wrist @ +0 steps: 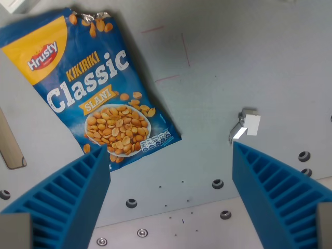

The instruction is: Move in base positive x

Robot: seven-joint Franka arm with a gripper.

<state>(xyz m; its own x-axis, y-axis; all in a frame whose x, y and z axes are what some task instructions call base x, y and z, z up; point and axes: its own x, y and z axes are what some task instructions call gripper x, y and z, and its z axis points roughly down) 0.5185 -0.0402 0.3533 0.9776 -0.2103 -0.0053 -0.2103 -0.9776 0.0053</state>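
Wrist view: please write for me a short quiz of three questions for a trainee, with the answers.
1. True or false: the blue fingers of the hand are closed on the peanut bag.
2. Which thing lies nearer the wrist view's right edge?
A. the peanut bag
B. the small white block
C. the tan strip
3. Fill in: the large white word on the bag is ____.

Key
1. False: the fingers stand wide apart with the bag's lower end and the grey table between them, and the bag lies flat, its lower corner close by the tip of the finger on the wrist view's left.
2. B
3. Classic
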